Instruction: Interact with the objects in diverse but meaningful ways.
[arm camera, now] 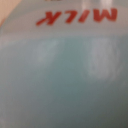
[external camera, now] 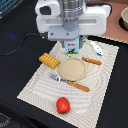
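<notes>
A small pale blue-green carton is held up over the back of the striped mat (external camera: 37, 85). My gripper (external camera: 71, 42) holds it by its top, and its fingers are hidden behind the hand. In the wrist view the carton (arm camera: 64, 75) fills the frame, pale blue-green with red "MILK" lettering. A golden-yellow bread loaf (external camera: 49, 60) lies to the exterior view's left of the carton. A white-and-blue tube-like piece (external camera: 97, 48) lies to its right. A red tomato (external camera: 62, 105) sits near the mat's front edge.
A round tan plate (external camera: 73, 69) lies mid-mat, in front of the carton. An orange-handled fork (external camera: 70, 82) lies in front of the plate and an orange-handled knife (external camera: 91, 61) to its right. A bowl (external camera: 124, 19) stands at the back right. A black cable (external camera: 20, 42) runs at the left.
</notes>
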Robot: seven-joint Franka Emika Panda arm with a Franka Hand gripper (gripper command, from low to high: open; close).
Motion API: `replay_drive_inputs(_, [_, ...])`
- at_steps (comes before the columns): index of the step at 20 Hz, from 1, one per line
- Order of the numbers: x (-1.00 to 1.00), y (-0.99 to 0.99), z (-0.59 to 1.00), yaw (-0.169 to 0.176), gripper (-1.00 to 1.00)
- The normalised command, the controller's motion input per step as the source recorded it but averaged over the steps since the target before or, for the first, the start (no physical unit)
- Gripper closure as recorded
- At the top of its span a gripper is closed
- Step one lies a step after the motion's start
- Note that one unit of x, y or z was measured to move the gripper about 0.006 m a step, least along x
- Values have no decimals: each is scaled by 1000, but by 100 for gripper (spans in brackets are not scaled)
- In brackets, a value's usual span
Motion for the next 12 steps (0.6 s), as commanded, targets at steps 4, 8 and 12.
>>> replay_drive_inputs(4, [8, 862, -184, 32, 100])
replay_drive_inputs(8, [0, 543, -462, 46, 100])
replay_drive_inputs(12, [0, 239, -572, 29, 100])
